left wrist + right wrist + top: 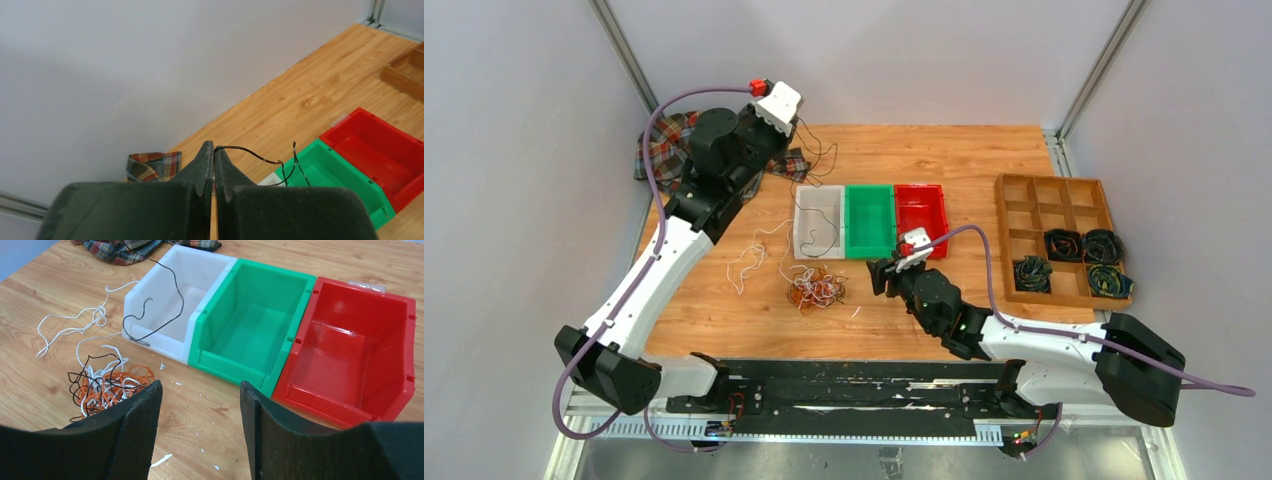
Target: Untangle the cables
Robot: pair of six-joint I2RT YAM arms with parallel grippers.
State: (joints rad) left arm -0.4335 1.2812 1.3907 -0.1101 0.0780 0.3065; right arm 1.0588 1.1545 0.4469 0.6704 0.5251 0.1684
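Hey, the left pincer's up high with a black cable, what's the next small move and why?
Probably lower the left pincer toward the white bin. It is shut on one black cable that hangs free of the tangle, its lower end at that bin's front wall. The right pincer is open and empty.

No text, label, brand, number or sign can be read anywhere, neither on the plastic bins [870, 222] nor the wooden tray [1001, 240].
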